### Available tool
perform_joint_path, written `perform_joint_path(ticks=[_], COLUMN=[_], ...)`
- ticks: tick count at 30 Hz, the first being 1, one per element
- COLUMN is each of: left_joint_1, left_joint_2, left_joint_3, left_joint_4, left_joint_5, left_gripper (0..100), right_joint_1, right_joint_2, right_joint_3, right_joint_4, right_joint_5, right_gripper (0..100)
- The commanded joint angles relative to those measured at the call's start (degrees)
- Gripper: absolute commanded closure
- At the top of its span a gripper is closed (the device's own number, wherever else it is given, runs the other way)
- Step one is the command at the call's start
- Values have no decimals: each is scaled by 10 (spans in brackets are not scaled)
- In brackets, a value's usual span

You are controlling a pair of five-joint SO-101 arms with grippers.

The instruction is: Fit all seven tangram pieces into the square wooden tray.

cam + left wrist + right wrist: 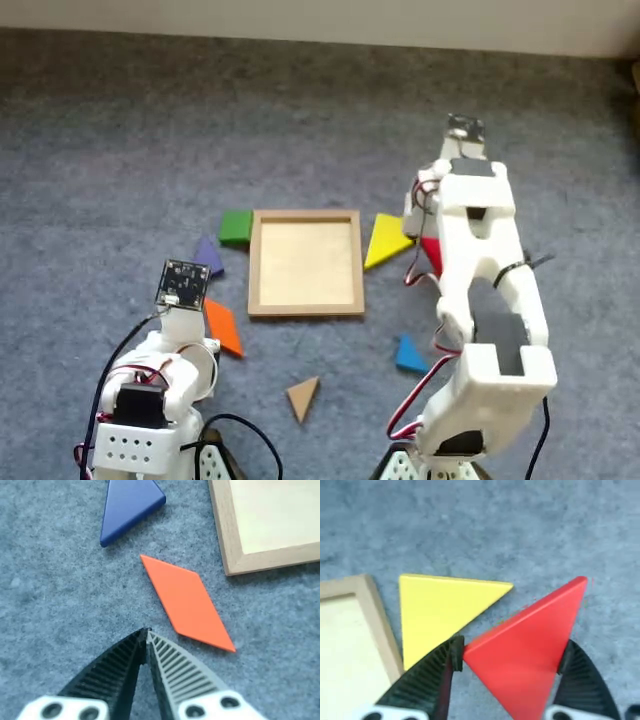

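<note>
The square wooden tray lies mid-table with nothing in it. My right gripper is shut on a red triangle, held beside the yellow triangle, just off the tray's right rim. In the high view the red triangle peeks out under the right arm. My left gripper is shut and holds nothing. Its tips are close to the orange parallelogram, near the tray's corner. A dark blue triangle lies beyond it.
A green square sits at the tray's upper left corner, with the dark blue triangle below it. A tan triangle and a small blue triangle lie on the grey carpet in front of the tray, between the two arms.
</note>
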Motion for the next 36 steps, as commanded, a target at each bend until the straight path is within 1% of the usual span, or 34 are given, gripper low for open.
perform_joint_path(ticks=[1, 7, 12, 18, 23, 25, 27, 31, 36], left_joint_1=[9, 9, 9, 9, 9, 9, 9, 9, 9], left_joint_2=[-29, -29, -29, -29, -29, -29, -29, -29, -29], left_joint_3=[11, 11, 11, 11, 11, 11, 11, 11, 11], left_joint_4=[2, 2, 2, 2, 2, 2, 2, 2, 2], left_joint_5=[-4, -4, -4, -4, -4, -4, -4, -4, -4], left_gripper=[995, 995, 995, 995, 995, 995, 995, 995, 995], right_joint_1=[-62, -164, -215, -233, -261, -268, -269, -270, -268], right_joint_2=[-51, -37, 10, 109, 158, 168, 178, 190, 194], right_joint_3=[-35, -36, -81, -180, -242, -265, -280, -289, -285], right_joint_4=[26, 26, 10, 15, 64, 80, 90, 109, 103], right_joint_5=[-2, -2, -3, -6, -7, -26, -54, -75, -78], right_gripper=[775, 775, 775, 775, 775, 775, 775, 775, 775])
